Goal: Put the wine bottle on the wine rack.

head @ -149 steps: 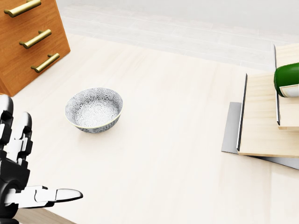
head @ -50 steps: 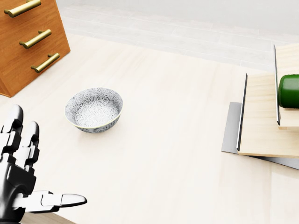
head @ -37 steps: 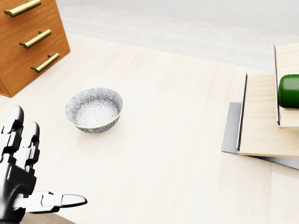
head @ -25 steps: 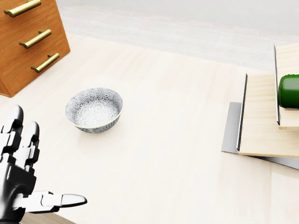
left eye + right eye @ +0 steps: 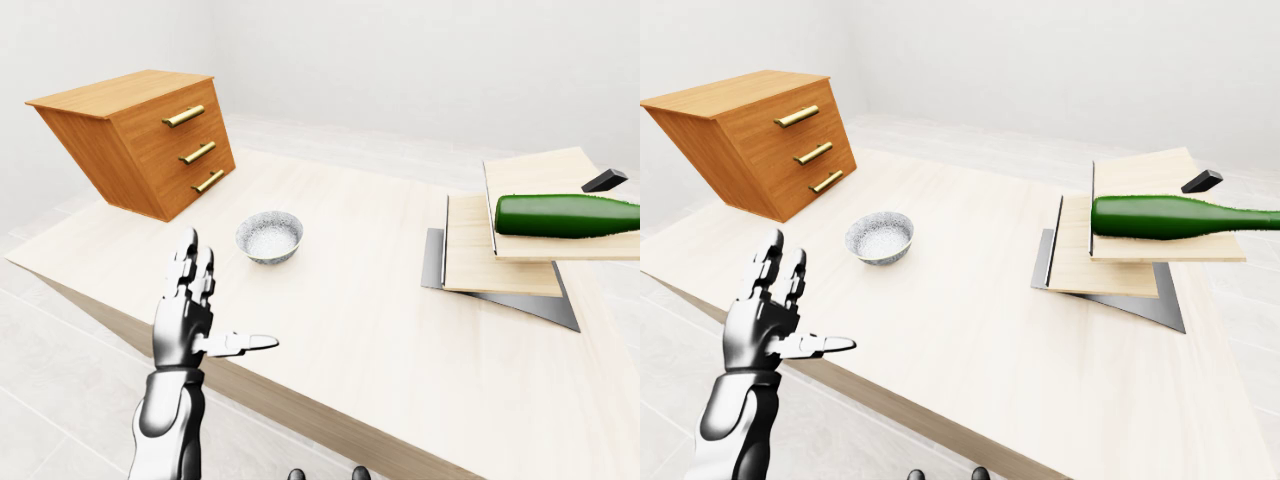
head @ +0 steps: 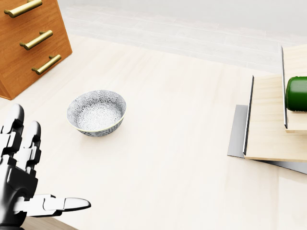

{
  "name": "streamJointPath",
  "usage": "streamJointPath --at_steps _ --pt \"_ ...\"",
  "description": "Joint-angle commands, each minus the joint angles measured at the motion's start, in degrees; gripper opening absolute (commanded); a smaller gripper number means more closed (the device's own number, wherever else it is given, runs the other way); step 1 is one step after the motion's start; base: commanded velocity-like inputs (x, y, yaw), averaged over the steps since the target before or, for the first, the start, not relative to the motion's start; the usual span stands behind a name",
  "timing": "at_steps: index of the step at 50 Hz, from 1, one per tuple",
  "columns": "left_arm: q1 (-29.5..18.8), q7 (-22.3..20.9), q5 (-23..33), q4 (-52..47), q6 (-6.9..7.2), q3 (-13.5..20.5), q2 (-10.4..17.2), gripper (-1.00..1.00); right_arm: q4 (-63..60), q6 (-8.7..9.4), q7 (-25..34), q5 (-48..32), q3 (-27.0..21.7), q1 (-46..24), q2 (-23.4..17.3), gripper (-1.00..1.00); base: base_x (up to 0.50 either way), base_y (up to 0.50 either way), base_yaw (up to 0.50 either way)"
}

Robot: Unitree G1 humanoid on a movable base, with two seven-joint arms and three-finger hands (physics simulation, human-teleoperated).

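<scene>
Bottle [image 5: 1170, 217] lies on its side on top step of rack [image 5: 1110, 262], at right of right-eye view; neck points right, past step's edge. We judge placing done: bottle rests flat, nothing grips it, wood bears its length.

Left hand [image 5: 190, 325] raised over table's [image 5: 370, 330] near edge, fingers spread, thumb out, holding nothing; well apart from bottle, so no help needed there.

Right hand not in view; we cannot tell its state.

Bowl [image 6: 96, 113] and drawers [image 5: 150, 140] at left, untouched.
</scene>
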Motion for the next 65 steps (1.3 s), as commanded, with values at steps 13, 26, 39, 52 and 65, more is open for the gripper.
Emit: streamJointPath --at_steps 13,26,39,52,65 --pt "0.11 -0.10 -0.11 -0.74 0.00 -0.17 0.09 1.00 -27.10 0.00 -20.58 20.59 -7.73 1.66 0.70 1.00 0.00 0.00 0.00" --pt "-0.37 0.02 -0.21 -2.08 0.00 0.02 0.19 1.00 -34.70 0.00 -30.56 35.68 -8.60 1.63 -2.90 1.00 0.00 0.00 0.00" --pt "-0.14 0.15 -0.32 -4.52 0.00 -0.23 0.07 1.00 -38.53 0.00 -36.99 40.03 -12.43 -3.60 -2.99 1.00 0.00 0.00 0.00" --pt "1.23 -0.16 -0.46 -6.05 0.00 -0.58 -0.37 1.00 -39.66 0.00 -39.59 40.03 -14.71 -11.18 -1.57 1.00 0.00 0.00 0.00" --pt "2.14 -0.69 -0.37 -6.09 0.00 -0.97 -0.70 1.00 -41.73 0.00 -38.08 40.03 -15.63 -12.81 -0.47 1.00 0.00 0.00 0.00"
